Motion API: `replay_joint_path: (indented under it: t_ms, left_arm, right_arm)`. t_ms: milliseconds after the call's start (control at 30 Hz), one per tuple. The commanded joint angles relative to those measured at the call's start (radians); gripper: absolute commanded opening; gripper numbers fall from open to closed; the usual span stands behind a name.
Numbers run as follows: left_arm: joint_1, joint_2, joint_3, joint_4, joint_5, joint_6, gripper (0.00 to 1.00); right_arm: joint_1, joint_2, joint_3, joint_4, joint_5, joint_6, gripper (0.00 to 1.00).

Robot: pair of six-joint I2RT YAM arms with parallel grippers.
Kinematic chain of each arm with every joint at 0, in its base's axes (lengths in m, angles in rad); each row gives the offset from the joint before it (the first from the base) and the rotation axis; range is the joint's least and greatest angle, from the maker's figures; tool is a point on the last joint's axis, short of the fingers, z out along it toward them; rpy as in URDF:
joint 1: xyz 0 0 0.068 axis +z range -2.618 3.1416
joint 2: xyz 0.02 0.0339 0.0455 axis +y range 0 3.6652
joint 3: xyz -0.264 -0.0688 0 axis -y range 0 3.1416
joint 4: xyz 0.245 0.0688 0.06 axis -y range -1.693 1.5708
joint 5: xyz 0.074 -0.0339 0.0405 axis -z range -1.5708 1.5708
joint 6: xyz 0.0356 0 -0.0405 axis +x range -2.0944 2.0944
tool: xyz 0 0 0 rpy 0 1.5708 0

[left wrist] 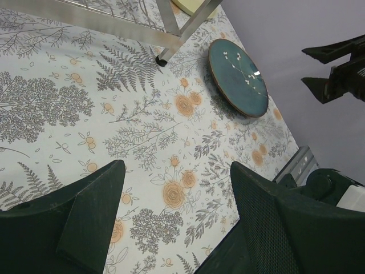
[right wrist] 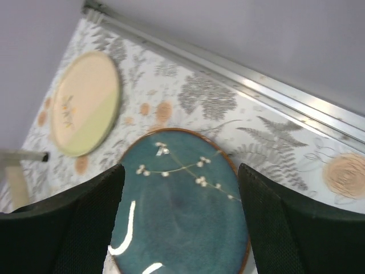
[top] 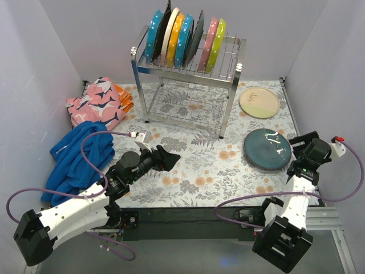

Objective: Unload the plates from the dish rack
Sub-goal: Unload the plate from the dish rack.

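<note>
From above, eight colourful plates [top: 182, 39] are waiting in the chrome wire dish rack [top: 188, 85], with a round cream plate [top: 259, 103] and a round teal plate [top: 267, 149] lying unloaded on the floral worktop [top: 211, 171]; at the left wrist, the left tool [left wrist: 177, 188] is gaping empty; at the right wrist, the right tool [right wrist: 179, 188] is hanging wide above the teal plate.

Floral table [top: 194, 171]: rack [top: 185, 85], teal plate [top: 267, 149], cream plate [top: 259, 103], cloths [top: 80, 157]

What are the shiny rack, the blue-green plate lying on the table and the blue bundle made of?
The dish rack looks like chromed metal wire: thin, silvery, glinting. The teal plate on the table is probably glazed ceramic: glossy, with white light streaks. The blue bundle seems to be soft, fleecy cloth: matte and rumpled.
</note>
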Motion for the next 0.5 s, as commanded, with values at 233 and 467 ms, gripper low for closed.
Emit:
replay_joint_path:
  t_ms: [233, 467]
  left_arm:
    - [-0.006, -0.037, -0.004, 0.000, -0.017, 0.021, 0.73]
    - [-0.006, -0.022, -0.001, 0.003, -0.010, 0.022, 0.73]
  right_arm:
    - [0.347, 0.067, 0.537, -0.198, -0.099, -0.143, 0.81]
    - [0.528, 0.061, 0.772, -0.227, -0.221, -0.128, 0.79]
